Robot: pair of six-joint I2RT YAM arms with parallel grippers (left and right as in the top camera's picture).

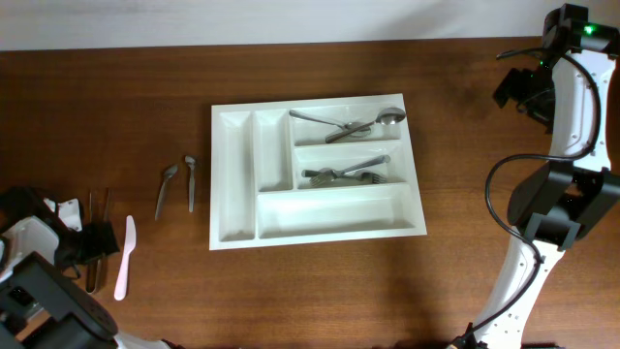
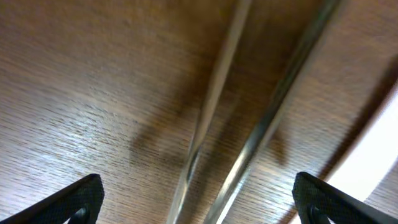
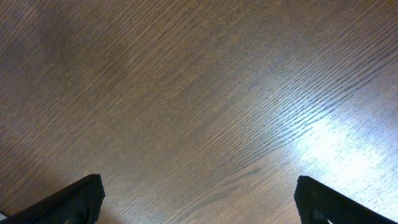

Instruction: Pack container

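Note:
The white cutlery tray [image 1: 232, 184] lies mid-table. Its top right compartment holds spoons [image 1: 354, 123], and the middle right one holds forks [image 1: 349, 174]. Two small spoons [image 1: 179, 184] lie left of the tray. A pink-white knife [image 1: 125, 256] lies at the far left. My left gripper [image 1: 94, 242] is open low over two thin metal pieces [image 2: 242, 124], which pass between its fingertips [image 2: 199, 199]. The knife shows as a pale edge at the right of the left wrist view [image 2: 379, 155]. My right gripper [image 1: 513, 92] is open and empty over bare wood [image 3: 199, 199].
The tray's two narrow upright compartments and its long bottom compartment [image 1: 329, 215] hold nothing. The wooden table's far edge [image 1: 291, 44] runs along the top. The right arm's body [image 1: 562, 194] stands at the right side.

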